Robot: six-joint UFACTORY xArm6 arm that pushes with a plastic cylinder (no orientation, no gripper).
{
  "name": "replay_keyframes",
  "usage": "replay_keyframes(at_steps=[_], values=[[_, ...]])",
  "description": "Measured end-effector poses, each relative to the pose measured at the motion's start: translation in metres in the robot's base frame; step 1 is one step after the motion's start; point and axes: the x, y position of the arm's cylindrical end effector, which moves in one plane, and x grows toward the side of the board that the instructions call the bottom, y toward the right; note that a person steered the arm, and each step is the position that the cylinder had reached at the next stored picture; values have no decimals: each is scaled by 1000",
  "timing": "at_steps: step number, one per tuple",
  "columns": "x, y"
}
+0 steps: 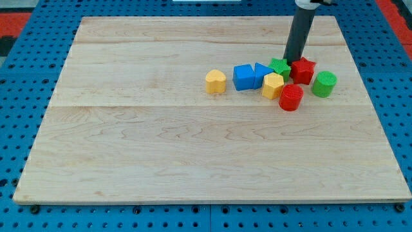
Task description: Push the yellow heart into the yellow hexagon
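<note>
The yellow heart (215, 81) lies alone on the wooden board, left of the cluster. The yellow hexagon (272, 85) sits in the cluster, touching the blue blocks on its left and the red cylinder at its lower right. A gap of about two blue blocks separates heart and hexagon. My tip (292, 60) is at the top of the cluster, between the green star (280, 66) and the red star (302, 69), above and to the right of the hexagon.
A blue cube (244, 77) and a blue triangular block (262, 71) lie between the heart and the hexagon. A red cylinder (291, 97) and a green cylinder (324, 84) sit at the cluster's right. The board (161, 148) rests on a blue pegboard.
</note>
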Motion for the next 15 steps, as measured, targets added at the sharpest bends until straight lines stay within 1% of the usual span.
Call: replay_keyframes(at_steps=[1,2,3,4,5,6,7,8,9,10,11,12,15], values=[[-45,-59],[-59,-149],[-31,-208],[18,-212],[42,-164],[56,-119],[56,-123],[56,-178],[82,-150],[91,-107],[91,-96],[93,-124],[93,-130]])
